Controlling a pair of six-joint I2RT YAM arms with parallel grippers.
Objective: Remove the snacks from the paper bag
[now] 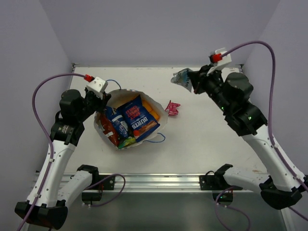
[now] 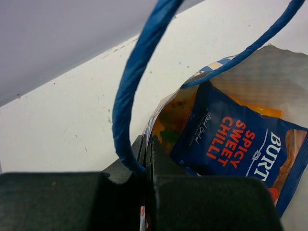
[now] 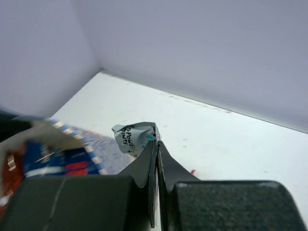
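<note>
On the left half of the table [image 1: 207,139] the paper bag [image 1: 159,111] lies with its mouth open toward the top camera, and most of the work is not yet done. The left gripper [image 1: 102,98] is closed on the rim of the bag, next to a blue cord handle [image 2: 126,101], and this seems to hold the mouth open.

Inside the bag I count at least five snacks: the big blue packet [image 1: 137,118], an orange packet [image 1: 153,114] partly under it, a blue-white packet [image 1: 120,126], a red-silver packet [image 1: 109,131] and a green packet [image 1: 127,142]. More may be hidden below.

Two small snacks are out. The pink packet [image 1: 172,108] lies on the table just beside the bag. The silvery-teal packet [image 1: 182,78] is pinched between the closed fingers of the right gripper [image 1: 195,82], above the far part of the table, and it is not yet put down.
</note>
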